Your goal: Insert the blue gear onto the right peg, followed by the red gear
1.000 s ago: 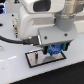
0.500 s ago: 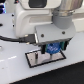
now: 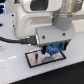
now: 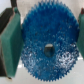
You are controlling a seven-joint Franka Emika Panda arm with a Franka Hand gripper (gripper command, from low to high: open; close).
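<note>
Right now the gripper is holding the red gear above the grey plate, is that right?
Not quite. The gripper is holding the blue gear, not the red one; the wrist view shows the blue toothed disc between its fingers. The exterior view does show it above the grey plate.

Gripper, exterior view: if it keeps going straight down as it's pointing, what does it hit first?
Probably the grey plate: the gripper, shut on the blue gear, hangs just above it. The pegs aren't discernible, so alignment is unclear.
</note>
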